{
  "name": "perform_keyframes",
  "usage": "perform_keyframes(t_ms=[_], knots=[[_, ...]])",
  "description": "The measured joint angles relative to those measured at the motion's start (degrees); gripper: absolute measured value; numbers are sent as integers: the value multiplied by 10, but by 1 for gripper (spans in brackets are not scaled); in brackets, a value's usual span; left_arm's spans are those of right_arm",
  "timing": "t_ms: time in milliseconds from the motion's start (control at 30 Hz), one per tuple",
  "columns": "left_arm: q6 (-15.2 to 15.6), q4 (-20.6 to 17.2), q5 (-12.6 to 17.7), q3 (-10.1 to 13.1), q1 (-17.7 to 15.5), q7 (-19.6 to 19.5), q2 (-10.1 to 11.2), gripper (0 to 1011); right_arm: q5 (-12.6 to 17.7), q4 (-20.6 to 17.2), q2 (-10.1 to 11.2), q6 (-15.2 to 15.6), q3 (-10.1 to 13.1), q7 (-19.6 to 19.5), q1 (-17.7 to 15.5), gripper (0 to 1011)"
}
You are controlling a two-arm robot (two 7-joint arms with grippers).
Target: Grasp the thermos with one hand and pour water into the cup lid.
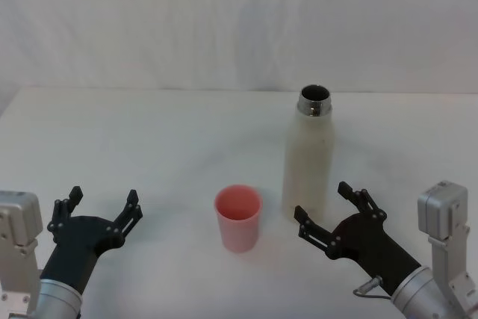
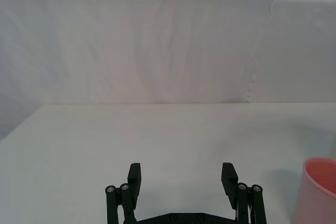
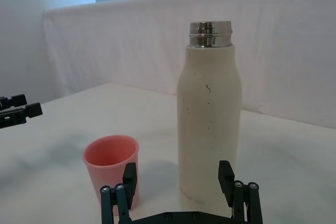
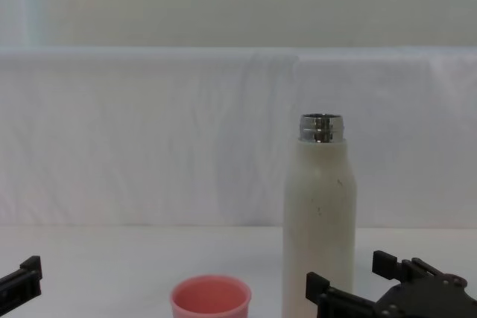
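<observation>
Now you reach for the thermos [image 1: 308, 156], which stands upright on the bench [image 1: 149, 132], just beside the cup lid [image 1: 238, 217]. Your right gripper [image 1: 326, 211] is wide open, holds nothing, and waits near the thermos base. Bring it around the mid body, level, before closing. The left gripper [image 1: 102, 206] rests open to the left of the cup lid.

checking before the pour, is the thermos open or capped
Open: the thermos stands upright with its bare steel threaded neck showing and no cap on.
</observation>
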Motion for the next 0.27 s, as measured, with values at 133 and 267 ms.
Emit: perform_keyframes(t_ms=[133, 267], knots=[[0, 0, 0, 0, 0, 0, 0, 1001, 0, -1, 1, 0, 0, 0, -1, 1000], [0, 0, 0, 0, 0, 0, 0, 1001, -1, -2, 1, 0, 1, -1, -1, 1000]])
